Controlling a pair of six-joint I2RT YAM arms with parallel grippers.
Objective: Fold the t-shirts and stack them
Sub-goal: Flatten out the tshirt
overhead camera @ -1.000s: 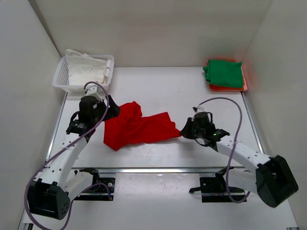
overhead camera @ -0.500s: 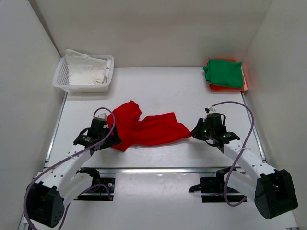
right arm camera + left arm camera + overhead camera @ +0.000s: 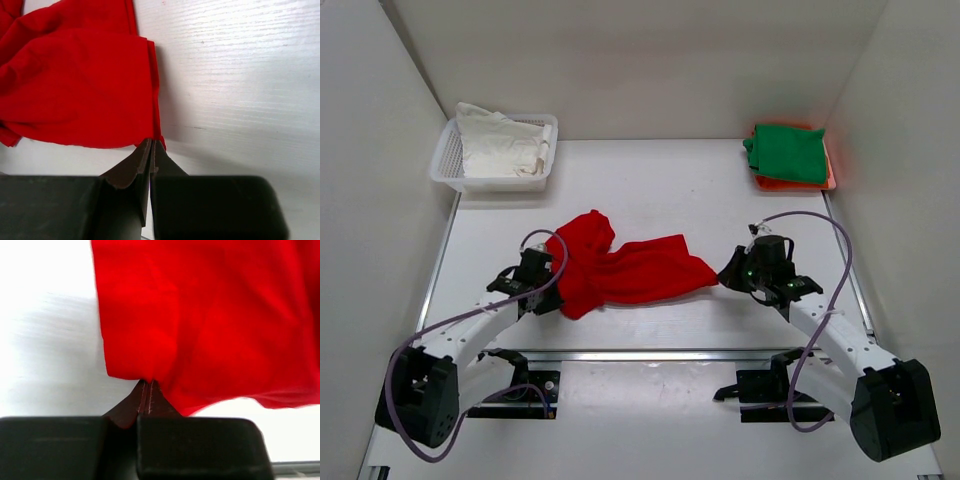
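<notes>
Red t-shirt (image 3: 630, 270) bunched, left gripper (image 3: 556, 294) and right gripper (image 3: 723, 275) pinching opposite ends

Crumpled red t-shirt (image 3: 625, 270) at centre; folded green t-shirt (image 3: 785, 152) atop orange t-shirt (image 3: 800, 186), far right.

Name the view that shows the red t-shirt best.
Top external: the whole crumpled red t-shirt shows there. The left wrist view shows only an edge pinched in the left tool; the right wrist view shows only a corner pinched in the right tool.

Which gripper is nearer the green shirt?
Right. The right gripper pinches the red shirt's right end, on the green shirt's side; the left gripper pinches its left end.
</notes>
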